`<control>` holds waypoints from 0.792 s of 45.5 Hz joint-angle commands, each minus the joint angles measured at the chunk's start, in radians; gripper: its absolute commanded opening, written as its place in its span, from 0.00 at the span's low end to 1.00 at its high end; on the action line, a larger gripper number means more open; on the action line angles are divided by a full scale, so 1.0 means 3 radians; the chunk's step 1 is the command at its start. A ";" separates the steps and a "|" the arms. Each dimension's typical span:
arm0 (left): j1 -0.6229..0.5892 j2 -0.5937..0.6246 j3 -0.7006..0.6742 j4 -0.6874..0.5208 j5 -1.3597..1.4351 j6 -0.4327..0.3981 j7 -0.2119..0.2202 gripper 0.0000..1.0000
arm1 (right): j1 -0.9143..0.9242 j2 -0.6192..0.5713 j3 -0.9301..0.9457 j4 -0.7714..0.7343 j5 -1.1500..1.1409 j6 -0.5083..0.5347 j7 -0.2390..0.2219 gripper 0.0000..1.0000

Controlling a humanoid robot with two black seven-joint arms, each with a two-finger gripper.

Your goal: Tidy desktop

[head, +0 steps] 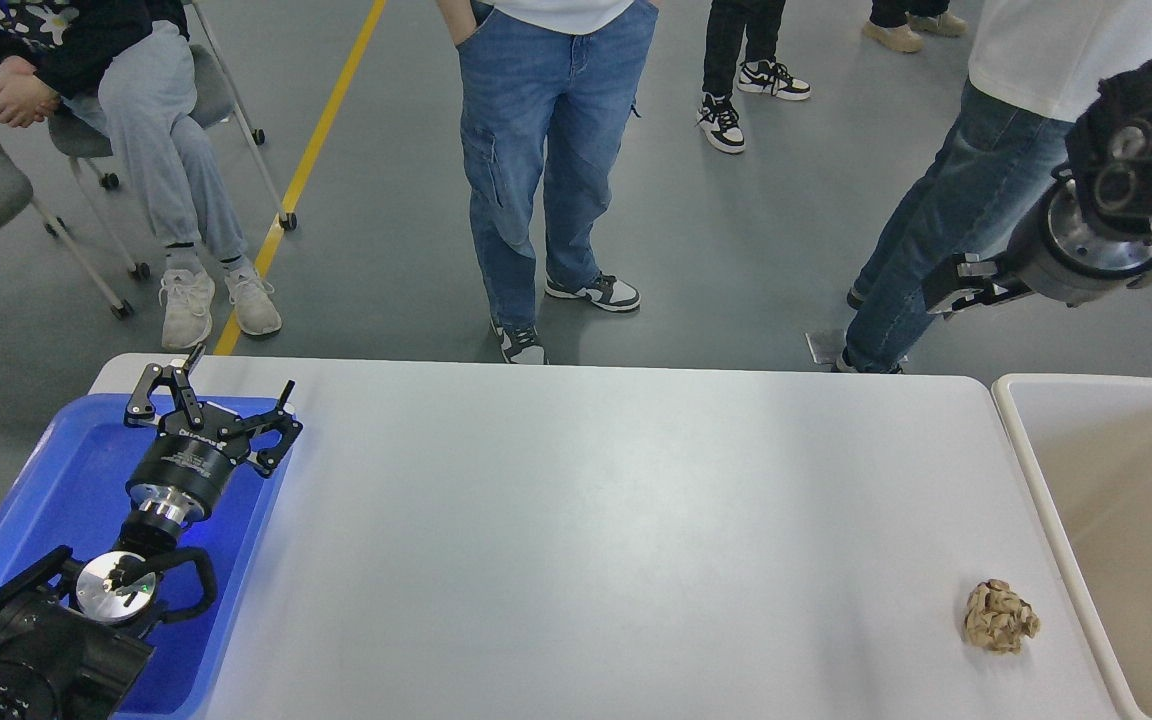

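Observation:
The desktop (586, 530) is a wide white-grey tabletop. A crumpled beige paper ball (1001, 617) lies on it near the front right, close to the beige bin (1041, 500). My left gripper (221, 388) is open and empty, held over the far right corner of the blue tray (46, 480). My right gripper (948, 288) is raised high beyond the table's far right corner, far from the paper ball. It shows large, dark and side-on, so its fingers cannot be told apart.
Several people stand on the grey floor just beyond the table's far edge; one (546, 160) stands at its middle, another (946, 220) by my right gripper. A seated person (136, 130) is at the far left. A yellow floor line (306, 160) runs there.

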 commanded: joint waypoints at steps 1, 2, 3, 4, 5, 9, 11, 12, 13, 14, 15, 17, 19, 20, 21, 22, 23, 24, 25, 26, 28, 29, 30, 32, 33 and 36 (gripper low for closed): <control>-0.0005 0.0000 0.0000 0.0000 0.0000 0.0000 0.0000 1.00 | 0.0220 0.0168 -0.0045 0.0001 0.0466 0.0500 -0.0002 1.00; 0.0000 0.0000 0.0000 0.0000 0.0000 0.0000 0.0000 1.00 | 0.0215 0.0168 -0.0051 0.0006 0.0537 0.0525 -0.0002 1.00; 0.0000 0.0000 0.0000 0.0000 0.0000 0.0000 0.0000 1.00 | 0.0210 0.0173 -0.0051 0.0006 0.0604 0.0566 -0.0002 1.00; 0.0000 0.0000 0.0000 0.0000 0.0000 0.0000 0.0000 1.00 | 0.0199 0.0178 -0.0051 0.0006 0.0665 0.0612 -0.0002 1.00; 0.0000 0.0000 0.0000 0.0000 0.0000 0.0000 0.0000 1.00 | 0.0194 0.0178 -0.0051 0.0006 0.0716 0.0658 -0.0002 1.00; 0.0000 0.0000 0.0000 0.0000 0.0000 0.0000 0.0000 1.00 | 0.0189 0.0178 -0.0046 0.0006 0.0875 0.0781 -0.0002 1.00; 0.0000 0.0000 -0.0005 0.0000 0.0000 0.0000 0.0000 1.00 | 0.0189 0.0178 -0.0046 0.0006 0.0947 0.0797 0.0003 1.00; 0.0000 0.0000 -0.0005 0.0000 0.0000 0.0000 0.0000 1.00 | 0.0189 0.0178 -0.0035 0.0006 0.0987 0.0797 0.0003 1.00; 0.0000 0.0000 0.0000 0.0000 0.0000 0.0000 0.0000 1.00 | 0.0189 0.0178 -0.0030 0.0006 0.1023 0.0797 -0.0002 1.00; 0.0000 0.0000 -0.0005 0.0000 0.0000 0.0000 0.0000 1.00 | 0.0189 0.0178 -0.0035 0.0006 0.1089 0.0781 0.0003 1.00; 0.0000 0.0000 -0.0005 0.0000 0.0000 0.0000 0.0000 1.00 | 0.0189 0.0178 -0.0045 0.0001 0.1120 0.0771 -0.0002 1.00; 0.0000 0.0000 0.0000 0.0000 0.0000 0.0000 0.0000 1.00 | 0.0189 0.0183 -0.0046 -0.0004 0.1136 0.0766 -0.0002 1.00; 0.0000 0.0000 -0.0005 0.0000 0.0000 0.0000 0.0000 1.00 | 0.0189 0.0183 -0.0046 -0.0004 0.1131 0.0766 0.0003 1.00; 0.0000 0.0000 -0.0005 0.0000 0.0000 0.0000 0.0000 1.00 | 0.0189 0.0183 -0.0046 -0.0004 0.1126 0.0766 -0.0002 1.00; 0.0000 0.0000 0.0000 0.0000 0.0000 0.0000 0.0000 1.00 | 0.0179 0.0188 -0.0046 -0.0004 0.1101 0.0766 -0.0002 1.00; 0.0000 0.0000 0.0000 0.0000 0.0000 0.0000 0.0000 1.00 | 0.0169 0.0193 -0.0051 -0.0009 0.1055 0.0766 -0.0002 1.00; 0.0000 0.0000 0.0000 0.0000 0.0000 0.0000 0.0000 1.00 | 0.0153 0.0204 -0.0056 -0.0009 0.1034 0.0771 -0.0002 1.00; 0.0000 0.0000 0.0000 0.0000 0.0000 0.0000 0.0000 1.00 | 0.0138 0.0204 -0.0056 -0.0009 0.1019 0.0776 -0.0002 1.00; 0.0000 0.0000 0.0000 0.0000 0.0000 0.0000 0.0000 1.00 | 0.0133 0.0199 -0.0051 -0.0009 0.1008 0.0776 -0.0002 1.00; 0.0000 0.0000 0.0000 0.0000 0.0000 0.0000 0.0000 1.00 | 0.0133 0.0199 -0.0046 -0.0009 0.1003 0.0776 -0.0002 1.00; 0.0000 0.0000 -0.0005 0.0000 0.0000 0.0000 0.0000 1.00 | 0.0133 0.0188 -0.0035 -0.0014 0.1003 0.0781 -0.0002 1.00; 0.0000 0.0000 0.0000 0.0000 0.0000 0.0000 0.0000 1.00 | 0.0138 0.0188 -0.0035 -0.0019 0.1003 0.0776 -0.0002 1.00; 0.0000 0.0000 0.0000 0.0000 0.0000 0.0000 0.0000 1.00 | 0.0138 0.0188 -0.0030 -0.0019 0.1003 0.0776 -0.0002 1.00; 0.0000 0.0000 -0.0005 0.0000 0.0000 0.0000 0.0000 1.00 | 0.0138 0.0183 -0.0035 -0.0019 0.0998 0.0776 -0.0002 1.00; 0.0000 0.0000 0.0000 0.0000 0.0000 0.0000 0.0000 1.00 | 0.0138 0.0183 -0.0035 -0.0019 0.1003 0.0776 -0.0002 1.00; 0.0000 0.0000 0.0000 0.0000 0.0000 0.0000 0.0000 1.00 | 0.0138 0.0183 -0.0035 -0.0019 0.0998 0.0776 -0.0002 1.00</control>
